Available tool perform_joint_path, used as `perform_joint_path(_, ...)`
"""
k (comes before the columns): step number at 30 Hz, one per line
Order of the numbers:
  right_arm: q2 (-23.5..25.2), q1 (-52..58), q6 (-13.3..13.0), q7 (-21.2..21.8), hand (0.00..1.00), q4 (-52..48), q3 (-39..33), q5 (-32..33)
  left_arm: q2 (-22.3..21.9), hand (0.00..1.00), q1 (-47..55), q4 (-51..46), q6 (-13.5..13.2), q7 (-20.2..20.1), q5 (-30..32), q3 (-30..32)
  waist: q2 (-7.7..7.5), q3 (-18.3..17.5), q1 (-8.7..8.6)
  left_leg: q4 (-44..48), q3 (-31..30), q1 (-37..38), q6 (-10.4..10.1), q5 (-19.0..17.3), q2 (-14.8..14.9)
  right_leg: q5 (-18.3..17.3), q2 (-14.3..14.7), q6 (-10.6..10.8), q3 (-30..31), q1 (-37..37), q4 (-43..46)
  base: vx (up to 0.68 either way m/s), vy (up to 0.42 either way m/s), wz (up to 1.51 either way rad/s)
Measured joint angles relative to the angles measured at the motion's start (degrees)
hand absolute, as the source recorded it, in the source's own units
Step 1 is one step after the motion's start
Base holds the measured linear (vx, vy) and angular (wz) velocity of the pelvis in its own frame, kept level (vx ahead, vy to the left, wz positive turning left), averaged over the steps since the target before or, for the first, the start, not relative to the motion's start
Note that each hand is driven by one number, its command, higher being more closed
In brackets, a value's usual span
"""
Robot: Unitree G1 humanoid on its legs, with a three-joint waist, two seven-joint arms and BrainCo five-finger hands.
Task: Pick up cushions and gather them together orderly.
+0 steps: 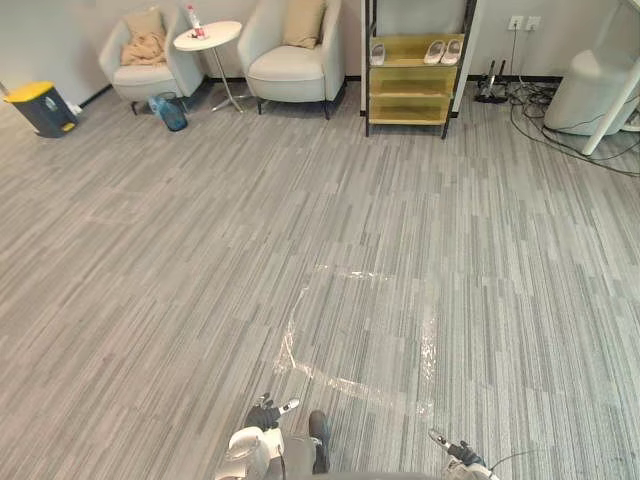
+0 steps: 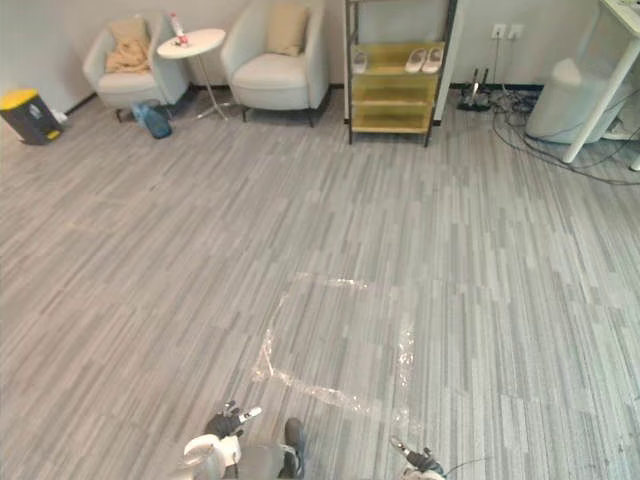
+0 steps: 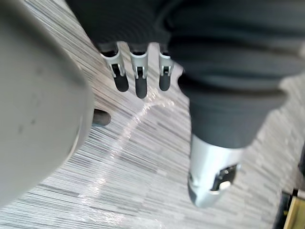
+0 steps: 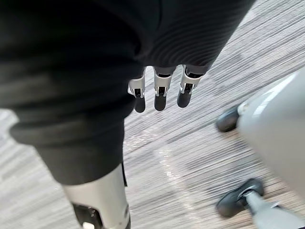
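Observation:
Two tan cushions lie far off by the back wall. One cushion leans upright behind a crumpled cloth on the left armchair, the other cushion stands upright against the back of the right armchair. My left hand and right hand hang low at the near edge, far from both chairs. In the left wrist view the left hand's fingers are straight and hold nothing over the floor. The right hand's fingers are likewise relaxed and bare.
A round white side table stands between the chairs, a blue bin beside it. A yellow-lidded bin sits far left. A yellow shelf with slippers, floor cables and a white seat are at the back right. Clear tape marks the floor.

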Motion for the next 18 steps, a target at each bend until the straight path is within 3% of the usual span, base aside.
perform_joint_path(1, 0.3, 0.0, 0.1, 0.1, 0.00, 0.0, 0.3, -1.0, 0.3, 0.00, 0.0, 0.0, 0.1, 0.0, 0.0, -0.1, -0.61, 0.2, 0.31, -0.2, 1.1, 1.9, 0.4, -1.1, -0.7, -0.1, -0.2, 2.8, 1.2, -3.0, 8.3, 0.56, 0.231, -0.64)
perform_joint_path(2, 0.7, 0.2, 0.3, 0.2, 0.00, 0.1, 0.9, -1.5, 0.7, 0.00, -0.2, 0.0, 0.5, 0.0, 0.0, -0.5, -0.76, 0.8, -0.02, -0.8, 1.2, 5.9, 0.8, -2.9, -1.3, 3.5, -0.3, 8.2, 2.0, -9.1, 24.7, 0.45, 0.186, -0.23)
perform_joint_path(3, 0.8, 0.5, 0.3, 0.3, 0.00, 0.1, 1.3, -1.6, 0.9, 0.00, -0.3, 0.6, 1.0, 0.0, 0.0, -1.5, -0.35, 1.3, -0.61, -1.0, 0.7, 8.9, 0.6, -3.9, -1.3, 4.3, -0.4, 7.9, 0.4, -11.2, 31.5, 0.51, 0.197, -0.02)
perform_joint_path(4, 0.8, 0.7, 0.3, 0.4, 0.00, -0.2, 1.8, -1.6, 0.9, 0.00, -0.4, 1.0, 1.1, 0.0, 0.0, -2.3, -0.21, 1.5, -1.09, -1.6, 0.4, 11.8, 0.5, -4.0, -1.2, 4.4, -1.4, 7.1, -1.6, -12.6, 34.9, 0.40, 0.123, 0.09)
perform_joint_path(5, 0.4, 0.9, 0.2, 0.4, 0.00, -0.2, 1.8, -1.6, 0.9, 0.00, -0.4, 1.1, 1.1, 0.0, 0.0, -2.9, 0.57, 1.9, -1.13, -3.9, 0.3, 16.3, 0.5, -4.0, -0.8, 3.3, -3.0, 3.9, -5.6, -14.0, 34.5, 0.38, 0.104, 0.01)
perform_joint_path(6, 0.2, 0.8, 0.2, 0.4, 0.00, -0.2, 1.5, -1.6, 0.9, 0.00, -0.4, 1.2, 1.1, 0.0, 0.0, -3.0, 1.15, 2.0, -1.27, -5.4, 0.3, 17.7, 0.4, -4.1, -0.4, 2.7, -3.5, 2.6, -7.5, -14.7, 32.8, 0.34, 0.070, 0.03)
perform_joint_path(8, 0.4, 0.4, 0.1, 0.6, 0.00, 0.1, 1.4, -2.0, 2.2, 0.00, -0.7, 2.3, 1.1, 0.0, -0.1, -4.5, 0.85, 2.0, -2.13, -7.9, -1.2, 20.4, 0.4, -5.0, 0.7, 2.8, -3.6, 0.3, -12.1, -17.4, 23.0, 0.32, 0.000, 0.28)
perform_joint_path(9, 0.4, 0.1, 0.1, 0.8, 0.00, 0.2, 0.8, -2.5, 2.6, 0.00, -1.6, 2.6, 1.0, 0.0, -0.1, -5.0, 0.88, 2.0, -2.69, -8.0, -2.5, 20.5, 0.2, -6.6, 1.7, 3.9, -1.9, -1.0, -12.4, -18.9, 15.8, 0.37, -0.085, 0.51)
perform_joint_path(10, 0.4, -0.4, 0.1, 0.8, 0.00, 0.9, -0.1, -3.2, 3.0, 0.00, -2.1, 3.3, 1.0, 0.0, 0.0, -5.2, 0.70, 2.3, -2.71, -8.0, -3.9, 20.5, -0.5, -7.6, 2.3, 7.1, 0.2, -2.2, -10.8, -19.8, 5.8, 0.31, -0.105, 0.50)
perform_joint_path(12, 0.3, -0.5, 0.1, 0.8, 0.00, 1.7, -0.7, -3.4, 3.3, 0.00, -1.9, 3.8, 1.1, 0.0, 0.1, -5.4, 0.01, 2.5, -2.99, -8.0, -5.6, 20.7, -0.5, -7.7, 2.3, 13.7, 1.6, -2.6, -8.3, -19.5, -6.3, 0.44, -0.227, 0.62)
perform_joint_path(13, 0.1, -0.3, 0.1, 0.8, 0.00, 2.7, -1.5, -3.4, 3.8, 0.00, -1.8, 4.3, 1.0, 0.0, 0.2, -6.5, -1.10, 3.2, -3.44, -7.8, -9.1, 22.6, -1.3, -8.9, 1.8, 22.7, 1.7, -2.3, -6.7, -17.9, -13.6, 0.50, -0.313, 0.96)
perform_joint_path(14, -0.8, 0.3, 0.1, 0.7, 0.00, 2.9, -2.1, -3.4, 3.4, 0.00, -1.9, 4.6, 1.0, 0.1, 0.2, -6.6, 0.55, 3.8, -4.13, -7.5, -10.9, 23.7, -2.3, -10.3, 2.9, 23.9, 2.7, -4.1, -7.4, -16.7, -12.7, 0.34, -0.206, 0.80)
perform_joint_path(15, -1.8, 0.2, 0.1, 0.6, 0.00, 3.6, -2.9, -3.4, 2.9, 0.00, -1.4, 4.7, 0.8, -0.1, 0.3, -6.7, 2.62, 3.6, -3.79, -6.7, -11.7, 24.2, -2.5, -10.6, 4.3, 21.7, 3.8, -4.7, -8.1, -16.3, -10.4, 0.46, -0.285, 0.27)
perform_joint_path(16, -2.2, -0.9, 0.1, 0.6, 0.00, 4.3, -3.7, -3.4, 2.6, 0.00, -1.0, 4.8, 0.9, 0.0, 0.3, -6.3, 3.38, 3.8, -3.61, -2.9, -13.0, 23.6, -2.6, -10.6, 4.7, 18.8, 3.8, -6.2, -8.8, -16.5, -6.9, 0.35, -0.217, 0.06)
perform_joint_path(18, -2.0, -0.6, 0.1, 0.7, 0.00, 4.3, -4.5, -3.4, 2.3, 0.00, -0.5, 5.0, 0.9, -0.1, 0.8, -5.9, 3.75, 3.4, -3.77, 5.9, -14.7, 20.9, -2.9, -10.5, 5.3, 15.8, 3.9, -7.2, -10.3, -14.8, -5.3, 0.34, -0.258, 0.31)
